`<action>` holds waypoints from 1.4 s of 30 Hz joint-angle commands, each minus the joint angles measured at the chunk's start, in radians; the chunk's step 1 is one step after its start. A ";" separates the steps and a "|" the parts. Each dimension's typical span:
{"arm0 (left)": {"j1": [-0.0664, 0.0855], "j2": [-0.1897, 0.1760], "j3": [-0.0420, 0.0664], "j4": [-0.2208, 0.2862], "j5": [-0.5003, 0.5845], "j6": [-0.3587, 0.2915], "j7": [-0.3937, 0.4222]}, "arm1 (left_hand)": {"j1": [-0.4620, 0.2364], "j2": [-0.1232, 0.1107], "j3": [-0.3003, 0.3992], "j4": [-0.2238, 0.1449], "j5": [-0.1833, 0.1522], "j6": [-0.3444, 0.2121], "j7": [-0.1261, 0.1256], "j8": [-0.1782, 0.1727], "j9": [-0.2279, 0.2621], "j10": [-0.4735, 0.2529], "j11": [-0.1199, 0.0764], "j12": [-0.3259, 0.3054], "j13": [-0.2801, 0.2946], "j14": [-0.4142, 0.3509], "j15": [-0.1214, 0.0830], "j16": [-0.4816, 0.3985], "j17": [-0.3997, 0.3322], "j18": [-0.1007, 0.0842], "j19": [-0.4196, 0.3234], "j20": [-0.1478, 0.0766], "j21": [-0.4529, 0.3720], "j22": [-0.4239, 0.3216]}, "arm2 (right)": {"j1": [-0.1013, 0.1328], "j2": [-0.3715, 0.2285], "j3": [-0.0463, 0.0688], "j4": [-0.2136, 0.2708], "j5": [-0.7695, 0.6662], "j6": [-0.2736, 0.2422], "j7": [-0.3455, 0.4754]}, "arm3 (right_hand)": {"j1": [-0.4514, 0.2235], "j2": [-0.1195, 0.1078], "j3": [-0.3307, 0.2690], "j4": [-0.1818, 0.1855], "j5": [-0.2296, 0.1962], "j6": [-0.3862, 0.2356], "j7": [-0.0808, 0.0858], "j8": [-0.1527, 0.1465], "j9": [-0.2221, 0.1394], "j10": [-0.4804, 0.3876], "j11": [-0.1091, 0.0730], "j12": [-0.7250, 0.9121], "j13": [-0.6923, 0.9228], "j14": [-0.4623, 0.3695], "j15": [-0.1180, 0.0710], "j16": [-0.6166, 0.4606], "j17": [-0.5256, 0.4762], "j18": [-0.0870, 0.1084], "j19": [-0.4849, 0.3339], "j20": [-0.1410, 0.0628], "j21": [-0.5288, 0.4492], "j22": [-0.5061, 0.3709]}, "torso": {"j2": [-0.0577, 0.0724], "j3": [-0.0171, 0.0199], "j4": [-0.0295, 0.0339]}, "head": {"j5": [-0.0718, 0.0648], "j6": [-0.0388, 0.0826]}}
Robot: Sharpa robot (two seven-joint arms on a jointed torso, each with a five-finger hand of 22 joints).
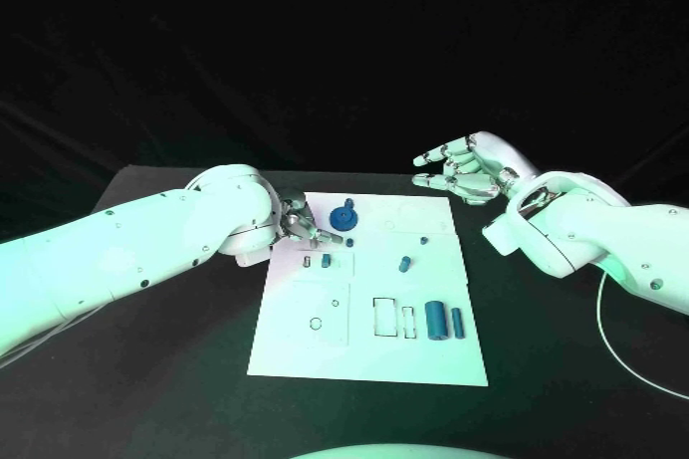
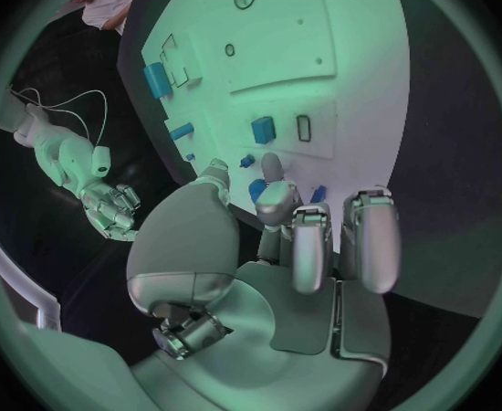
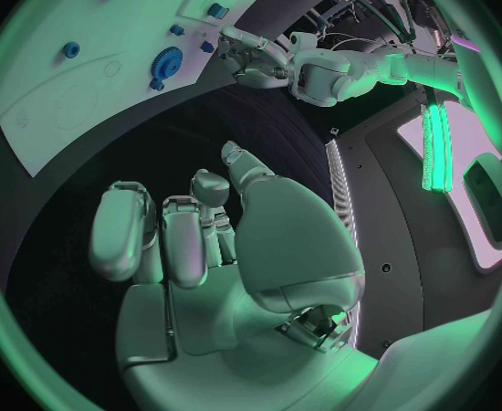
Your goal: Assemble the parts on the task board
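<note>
L hand (image 1: 299, 227) at task board (image 1: 431, 354) edge, fingers (image 2: 308, 247) on small blue part (image 1: 349, 242)? can't tell | R hand (image 1: 467, 165) released, off-board | next, we judge: seat part by gear (image 1: 344, 217)

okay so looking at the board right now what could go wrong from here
1. The left hand hovers low over the task board, close to the blue gear and small blue parts; a sweep of its fingers might knock one out of place.
2. Two blue cylinders lie loose on their sides; a bump to the board could set them rolling.
3. The right hand hangs open off the board's far corner; reaching inward, it might crowd the left hand near the gear.
</note>
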State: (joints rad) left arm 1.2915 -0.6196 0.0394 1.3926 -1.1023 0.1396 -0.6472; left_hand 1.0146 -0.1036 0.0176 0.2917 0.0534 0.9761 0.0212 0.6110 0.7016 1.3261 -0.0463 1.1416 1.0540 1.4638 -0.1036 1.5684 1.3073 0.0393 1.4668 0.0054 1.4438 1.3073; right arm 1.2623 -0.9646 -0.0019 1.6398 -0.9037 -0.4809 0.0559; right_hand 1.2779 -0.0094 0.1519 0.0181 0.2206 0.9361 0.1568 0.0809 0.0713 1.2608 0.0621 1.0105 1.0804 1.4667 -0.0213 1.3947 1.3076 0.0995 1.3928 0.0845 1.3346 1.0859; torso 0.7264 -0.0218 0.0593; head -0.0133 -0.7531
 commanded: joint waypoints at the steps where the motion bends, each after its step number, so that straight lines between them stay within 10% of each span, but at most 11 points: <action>1: 0.022 -0.004 0.012 -0.005 0.042 0.076 0.000 | 0.006 0.017 -0.021 0.000 -0.004 -0.027 0.009 -0.017 -0.004 -0.023 0.007 -0.025 -0.027 0.107 0.004 0.002 0.263 0.006 0.032 0.003 -0.022 0.073 | 0.000 0.003 0.000 -0.003 0.003 0.011 0.003 | -0.008 -0.001 -0.004 0.003 0.005 0.005 -0.003 0.004 0.001 -0.009 -0.001 -0.005 -0.001 0.050 0.002 -0.007 0.004 -0.008 -0.007 -0.002 -0.003 -0.001 | 0.001 0.0007 -0.0004 | 0.001 0.005; 6: 0.066 0.014 0.021 -0.070 0.026 0.202 -0.006 | 0.076 0.058 -0.047 -0.004 -0.003 -0.101 0.049 -0.104 -0.053 -0.073 0.043 -0.087 -0.096 0.107 0.034 0.002 0.263 0.016 0.011 0.028 -0.066 0.024 | 0.000 0.005 0.000 -0.006 0.003 0.012 0.002 | -0.008 -0.001 -0.004 0.003 0.005 0.005 -0.003 0.004 0.001 -0.009 -0.001 -0.005 -0.001 0.050 0.002 -0.007 0.004 -0.008 -0.007 -0.002 -0.003 -0.001 | 0.001 -0.0013 0.0005 | 0.000 0.008; 13: 0.092 0.070 0.023 -0.215 -0.004 0.236 0.001 | 0.112 0.081 -0.060 -0.006 0.002 -0.088 0.054 -0.122 -0.071 -0.072 0.047 -0.082 -0.094 0.107 0.039 0.002 0.263 0.017 0.012 0.036 -0.068 0.025 | 0.000 0.009 0.000 -0.010 0.004 0.015 0.002 | -0.008 0.001 -0.004 0.004 0.006 0.004 -0.003 0.003 0.001 -0.009 -0.001 -0.005 0.000 0.050 0.002 -0.007 0.004 -0.008 -0.007 -0.002 -0.004 -0.001 | 0.001 -0.0016 -0.0001 | 0.004 0.011; 20: 0.095 0.122 0.010 -0.333 -0.037 0.244 0.031 | 0.114 0.089 -0.070 -0.003 0.001 -0.074 0.051 -0.121 -0.074 -0.064 0.045 -0.071 -0.084 0.107 0.039 0.002 0.263 0.015 0.016 0.037 -0.061 0.035 | 0.000 0.016 0.000 -0.012 0.004 0.019 0.003 | -0.008 0.004 -0.003 0.005 0.007 0.004 -0.003 0.003 0.001 -0.007 -0.001 -0.001 0.003 0.050 0.002 -0.006 0.005 -0.008 -0.007 -0.002 -0.003 0.000 | 0.002 -0.0010 0.0003 | 0.016 0.017; 42: 0.073 0.192 -0.019 -0.443 0.017 0.250 0.091 | 0.093 0.127 -0.112 -0.001 -0.001 -0.044 0.042 -0.113 -0.076 -0.044 0.037 -0.040 -0.056 0.107 0.032 0.002 0.263 0.009 0.029 0.032 -0.038 0.064 | 0.000 0.027 0.000 -0.019 0.005 0.031 0.002 | -0.007 0.007 -0.002 0.006 0.010 0.004 -0.003 0.003 0.001 -0.007 -0.001 -0.002 0.002 0.050 0.002 -0.008 0.003 -0.008 -0.007 -0.002 -0.004 -0.001 | 0.002 0.0001 -0.0005 | 0.010 0.015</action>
State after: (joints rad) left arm 1.3646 -0.4319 0.0209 0.9553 -1.1135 0.3622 -0.5846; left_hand 1.1103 0.0184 -0.0882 0.2922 0.0537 0.9241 0.0606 0.4951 0.6253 1.2760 -0.0091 1.0980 0.9969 1.4655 -0.0729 1.5684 1.3078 0.0396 1.4633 0.0342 1.4021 1.3078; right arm 1.2623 -0.9390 -0.0023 1.6221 -0.8989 -0.4628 0.0550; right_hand 1.2780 -0.0094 0.1520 0.0180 0.2245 0.9361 0.1568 0.0809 0.0712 1.2608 0.0621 1.0105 1.0820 1.4667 -0.0214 1.3893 1.3073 0.0995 1.3928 0.0844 1.3346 1.0858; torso 0.7280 -0.0228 0.0584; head -0.0010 -0.7364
